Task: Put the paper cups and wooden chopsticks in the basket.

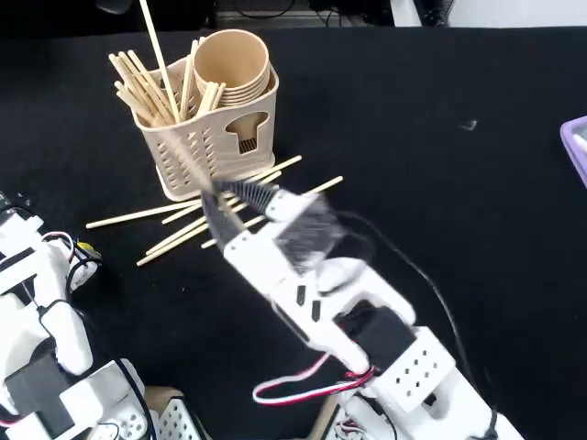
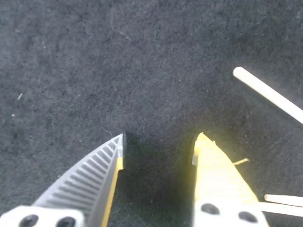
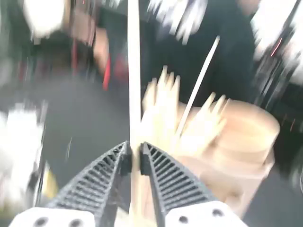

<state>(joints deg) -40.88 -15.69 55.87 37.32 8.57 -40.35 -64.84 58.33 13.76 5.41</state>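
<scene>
A beige slotted basket [image 1: 211, 151] stands at the back left and holds a stack of paper cups [image 1: 232, 64] and several wooden chopsticks [image 1: 147, 87]. My right gripper [image 1: 220, 197] sits just in front of the basket, shut on one long chopstick [image 1: 158, 55] that slants up past the basket. In the right wrist view the gripper [image 3: 134, 158] pinches that chopstick [image 3: 134, 71], with the basket [image 3: 255, 175] and cups [image 3: 248, 130] close behind. Several loose chopsticks [image 1: 183, 225] lie on the cloth in front of the basket. My left gripper [image 2: 161, 142] rests open on bare black cloth, near a loose chopstick [image 2: 267, 94].
The left arm's white body [image 1: 37, 321] rests at the near left edge. A purple object [image 1: 576, 147] pokes in at the right edge. Black cloth [image 1: 440, 137] covers the table, with open room to the right of the basket.
</scene>
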